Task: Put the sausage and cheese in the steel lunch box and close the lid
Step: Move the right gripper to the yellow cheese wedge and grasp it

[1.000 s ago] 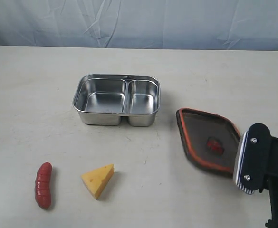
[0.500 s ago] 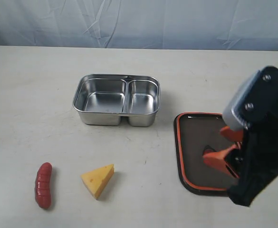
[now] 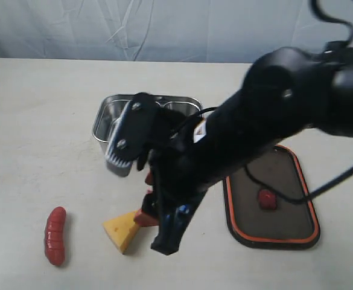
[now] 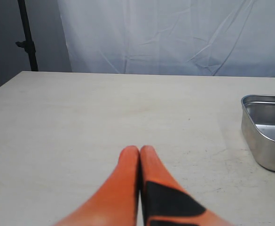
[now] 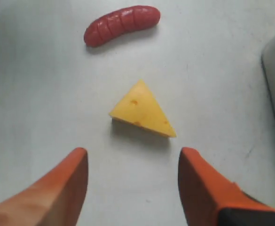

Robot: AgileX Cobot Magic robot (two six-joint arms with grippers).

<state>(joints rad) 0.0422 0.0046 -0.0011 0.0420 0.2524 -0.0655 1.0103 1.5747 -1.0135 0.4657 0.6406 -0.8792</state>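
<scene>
The red sausage [image 3: 55, 235] [image 5: 122, 23] lies at the front left of the table. To its right is the yellow cheese [image 3: 120, 232] [image 5: 142, 113]. My right gripper [image 3: 146, 199] [image 5: 132, 153] has reached across and hangs open just short of the cheese, with nothing between its fingers. The steel lunch box [image 3: 107, 121] [image 4: 266, 136] stands behind, half hidden by the right arm. The dark lid [image 3: 285, 181] with its orange rim lies flat on the table at the right. My left gripper [image 4: 139, 149] is shut and empty over bare table, left of the box.
The black right arm [image 3: 273, 121] stretches across the middle of the table, above the lunch box and the lid's far left corner. A pale curtain [image 3: 176, 30] hangs behind the table's far edge.
The lid, tilted up a second ago, now lies flat on the table, let go. My right arm has swung left across the table to the cheese, and its jaws have opened wider.
</scene>
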